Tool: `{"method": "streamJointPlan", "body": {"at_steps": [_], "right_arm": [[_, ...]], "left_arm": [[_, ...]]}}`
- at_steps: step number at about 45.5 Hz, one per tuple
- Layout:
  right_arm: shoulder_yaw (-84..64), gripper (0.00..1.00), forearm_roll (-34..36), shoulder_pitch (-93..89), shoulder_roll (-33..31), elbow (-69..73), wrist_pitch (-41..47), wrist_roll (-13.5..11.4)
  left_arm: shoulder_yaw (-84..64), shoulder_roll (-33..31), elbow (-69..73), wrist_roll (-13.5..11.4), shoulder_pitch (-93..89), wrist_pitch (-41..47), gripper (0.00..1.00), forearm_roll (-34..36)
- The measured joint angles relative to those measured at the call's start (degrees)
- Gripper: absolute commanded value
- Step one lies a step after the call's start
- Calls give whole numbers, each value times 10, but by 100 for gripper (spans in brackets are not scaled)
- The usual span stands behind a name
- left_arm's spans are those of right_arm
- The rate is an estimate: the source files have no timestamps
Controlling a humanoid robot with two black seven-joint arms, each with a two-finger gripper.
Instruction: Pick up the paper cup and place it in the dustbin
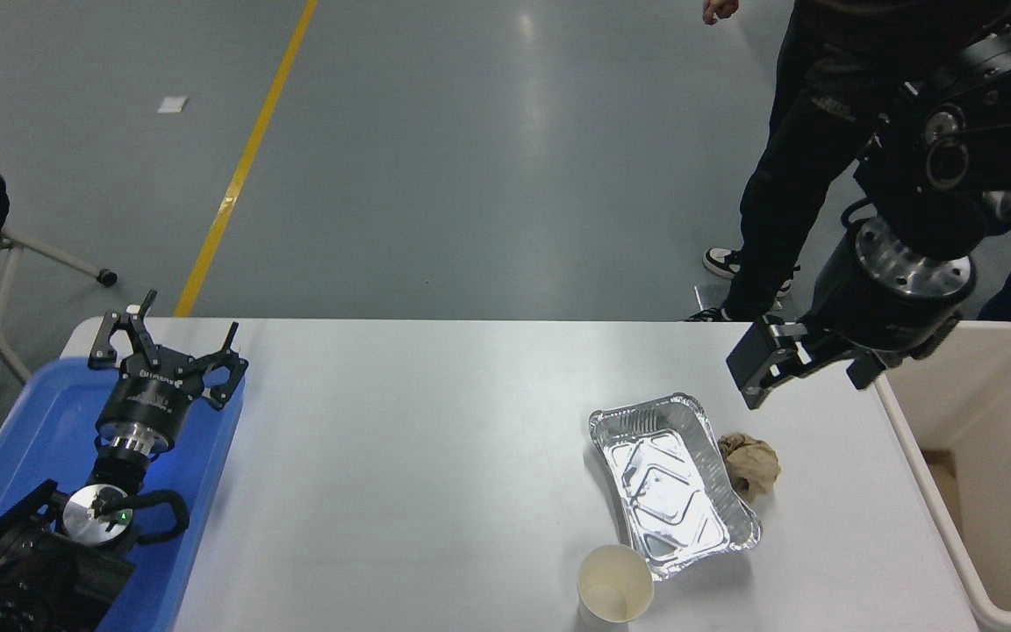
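Standing upright at the near edge of the white counter (435,456), the paper cup (615,584) is seen with its cream inside facing up and nothing gripping it. Its rim is found just beside, possibly touching, the near corner of a silver foil tray (672,483), which lies on the counter at a slant. A crumpled brown paper ball (749,465) is noted against the tray's right side.

The right hand (764,373) is held above the counter's far right portion, beyond the foil tray and well apart from the cup. Dark fingers (749,367) are seen projecting toward the left, but whether they are parted or closed cannot be told from this view; nothing is seen held in them. The right arm enters from the upper right edge.

The dustbin (914,456) is located off the counter's right end, its beige rim running alongside the counter edge. Its inside is only partly in view.

The left hand (168,347) is parked at the lower left over a blue tray (23,439), its fingers spread apart and empty.

A person in dark clothing (786,175) is observed standing on the floor beyond the counter's far right corner, partly hidden by the right arm.
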Motion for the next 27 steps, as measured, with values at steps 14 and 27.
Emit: {"method": "streamJointPlan", "body": {"at_steps": [14,27], "right_arm": [[25,100,72,-2,62,-4,2,0],[37,100,84,-65,71,-7,-28,-1]], "left_arm": [[0,0,0,0,0,0,99,0],[-1,0,0,0,1,0,99,0]]}}
